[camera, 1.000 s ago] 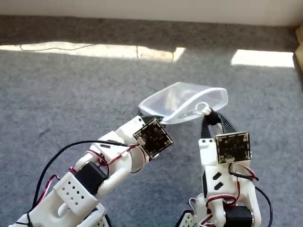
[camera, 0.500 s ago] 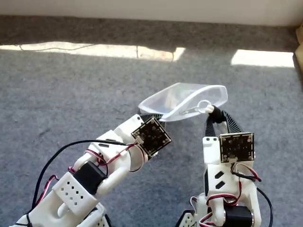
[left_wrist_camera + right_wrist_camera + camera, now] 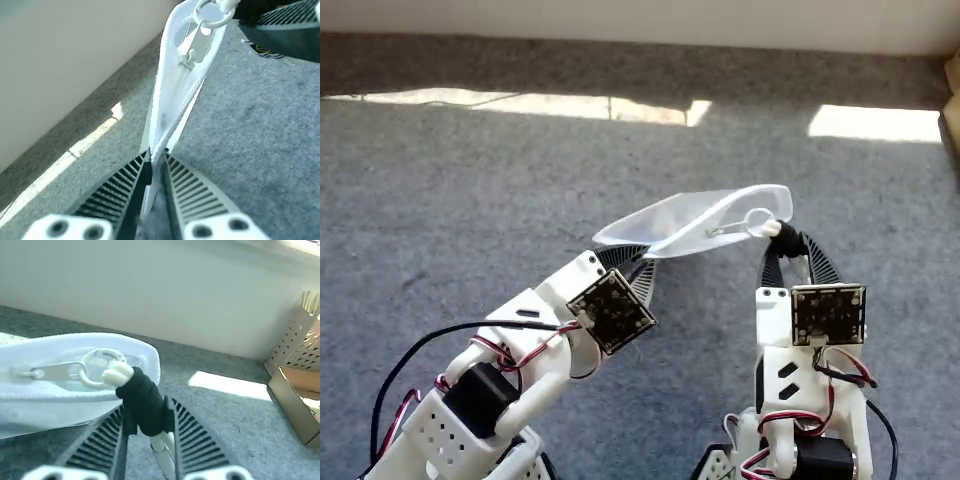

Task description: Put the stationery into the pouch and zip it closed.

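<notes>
A translucent white pouch (image 3: 685, 220) hangs stretched between both grippers above the grey carpet. My left gripper (image 3: 625, 262) is shut on the pouch's near end, its black fingers pinching the edge (image 3: 156, 161). The zipper slider (image 3: 192, 50) with its metal ring (image 3: 212, 12) sits toward the far end. A white cord with a black wrap (image 3: 145, 402) is tied to that ring (image 3: 100, 369), and my right gripper (image 3: 147, 440) is shut on it, at the pouch's right end (image 3: 785, 245). The pouch (image 3: 70, 390) looks flattened, its mouth a narrow slit. What lies inside is too faint to tell.
Grey carpet (image 3: 470, 200) covers the floor, with sunlit strips (image 3: 875, 122) near the back wall. A perforated basket and a cardboard box (image 3: 297, 365) stand off to the right, their edges at the picture's border (image 3: 953, 100).
The left arm has drawn back toward the lower left and the right gripper has shifted right. The pouch has stretched out and its wide mouth has flattened.
</notes>
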Motion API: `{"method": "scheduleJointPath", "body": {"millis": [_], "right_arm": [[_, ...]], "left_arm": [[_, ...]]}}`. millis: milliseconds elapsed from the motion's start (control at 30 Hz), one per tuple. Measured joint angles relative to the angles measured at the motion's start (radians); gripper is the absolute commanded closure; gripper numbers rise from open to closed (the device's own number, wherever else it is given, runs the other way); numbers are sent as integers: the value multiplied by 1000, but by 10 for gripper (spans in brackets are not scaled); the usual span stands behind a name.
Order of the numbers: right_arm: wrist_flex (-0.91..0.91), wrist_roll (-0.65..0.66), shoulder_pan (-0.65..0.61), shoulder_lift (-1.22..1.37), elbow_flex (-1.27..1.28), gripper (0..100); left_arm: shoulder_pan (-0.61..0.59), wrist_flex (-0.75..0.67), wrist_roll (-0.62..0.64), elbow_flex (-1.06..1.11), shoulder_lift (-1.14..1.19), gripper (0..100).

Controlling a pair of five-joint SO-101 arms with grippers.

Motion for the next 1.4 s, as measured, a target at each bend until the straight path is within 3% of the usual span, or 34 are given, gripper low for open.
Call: {"method": "scheduleJointPath", "body": {"millis": [267,567,767,1000,1233,1400], "right_arm": [[0,0,0,-2,0,991],[0,0,0,0,0,991],[0,-23,2,0,0,991],[0,-28,0,-6,-2,991],[-2,-29,-54,-6,-3,991],[-2,-29,-100,-6,-5,991]], "left_arm": [[-104,0,0,2,-20,993],[-118,0,0,2,-20,988],[-124,5,0,2,-23,820],[-155,12,74,2,-25,811],[-46,28,51,2,-31,811],[66,184,44,-68,-31,810]]}}
